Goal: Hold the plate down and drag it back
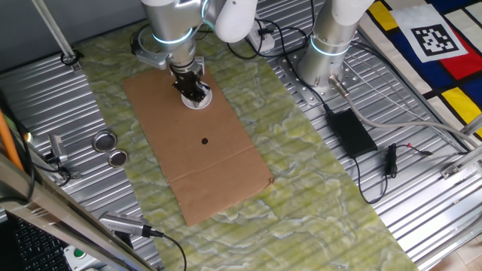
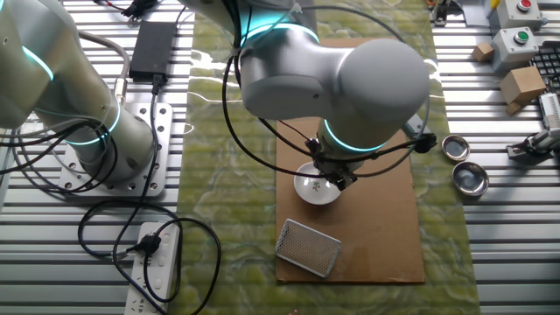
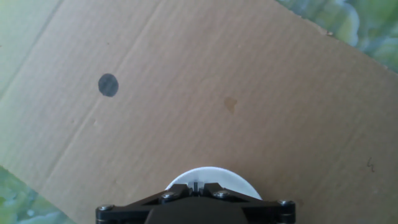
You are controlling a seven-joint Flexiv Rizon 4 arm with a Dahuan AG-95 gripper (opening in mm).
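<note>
The small white plate [image 1: 201, 101] lies on the brown cardboard sheet [image 1: 218, 162] near its far end. It also shows in the other fixed view [image 2: 313, 189] and at the bottom of the hand view [image 3: 211, 174]. My gripper [image 1: 195, 93] stands straight over the plate with its black fingers brought together, tips down at the plate's rim. In the hand view the gripper [image 3: 198, 185] shows its two fingertips meeting with only a thin slit between them. The gripper [image 2: 335, 179] covers part of the plate in the other fixed view.
A black dot [image 1: 205, 140] is marked on the cardboard, also in the hand view [image 3: 108, 85]. Two silvery tins [image 1: 105, 141] sit on the metal table to the left. A mesh metal pad [image 2: 308, 248] lies on the cardboard. A black power brick [image 1: 349, 132] and cables lie to the right.
</note>
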